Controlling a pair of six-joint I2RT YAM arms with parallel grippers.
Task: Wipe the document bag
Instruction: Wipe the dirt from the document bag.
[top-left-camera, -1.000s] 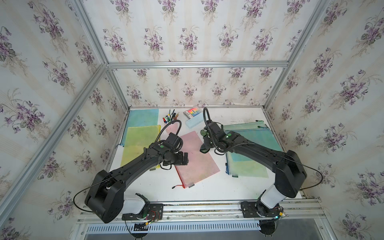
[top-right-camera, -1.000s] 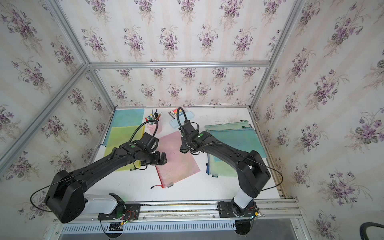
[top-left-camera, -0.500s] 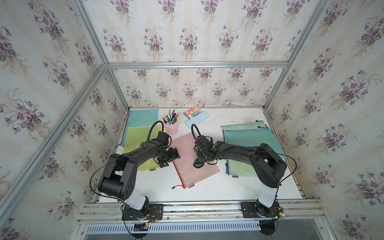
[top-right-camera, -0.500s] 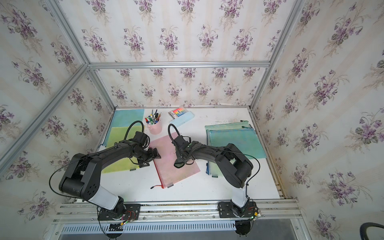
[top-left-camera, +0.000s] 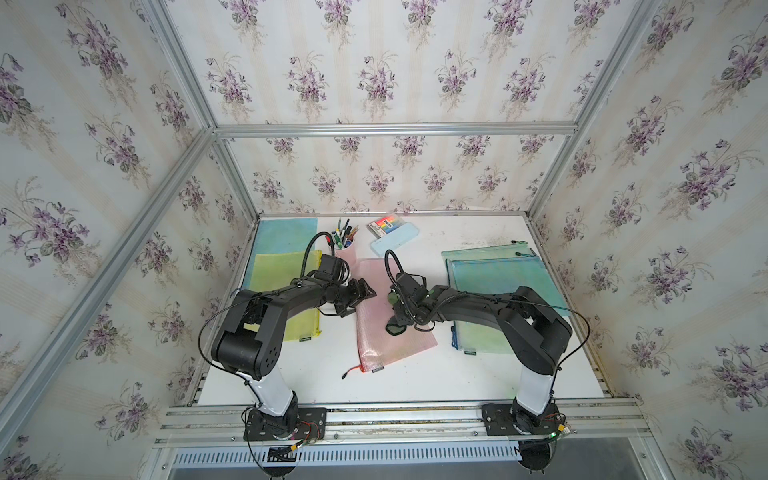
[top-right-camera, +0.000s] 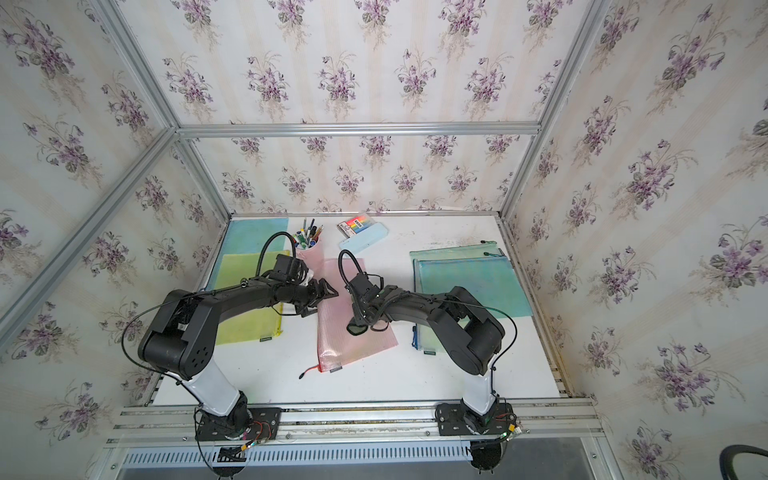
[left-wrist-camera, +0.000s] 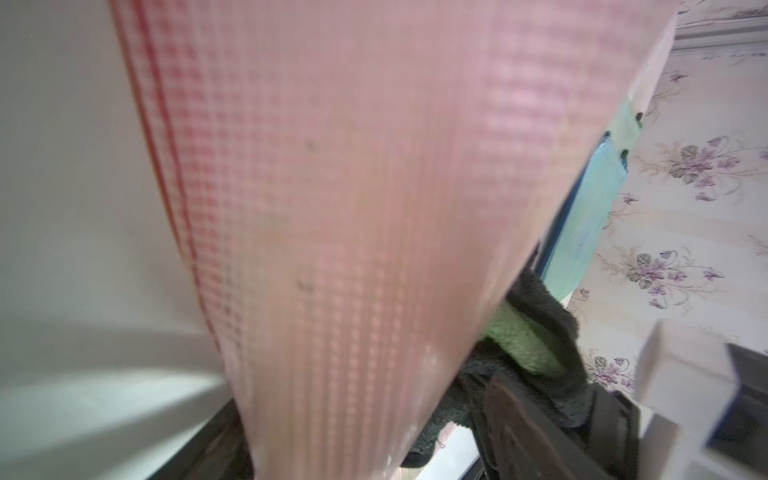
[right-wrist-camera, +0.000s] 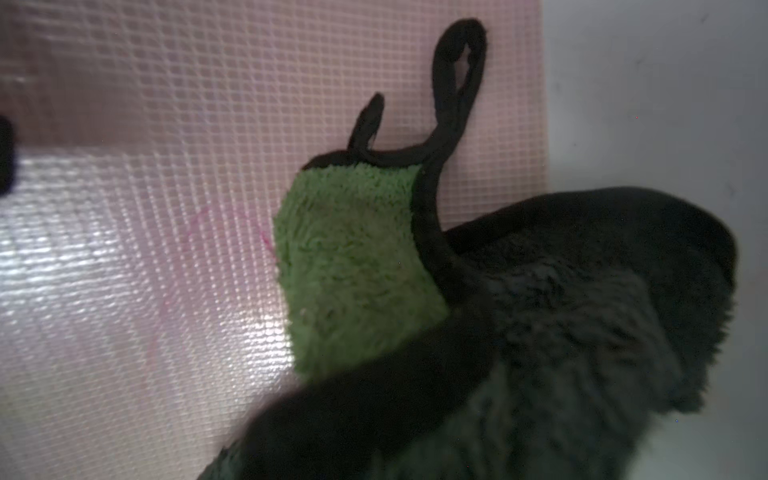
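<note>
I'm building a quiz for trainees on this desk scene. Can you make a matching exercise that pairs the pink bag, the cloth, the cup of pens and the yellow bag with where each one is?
Things:
1. pink bag
2. cloth
3. cup of pens
4. yellow bag

Places:
A. at the back, beside the light blue case
B. middle of the table
C. left side, at the near end of a blue bag
D. on the pink bag

Pairs: 1-B, 2-D, 3-A, 4-C
</note>
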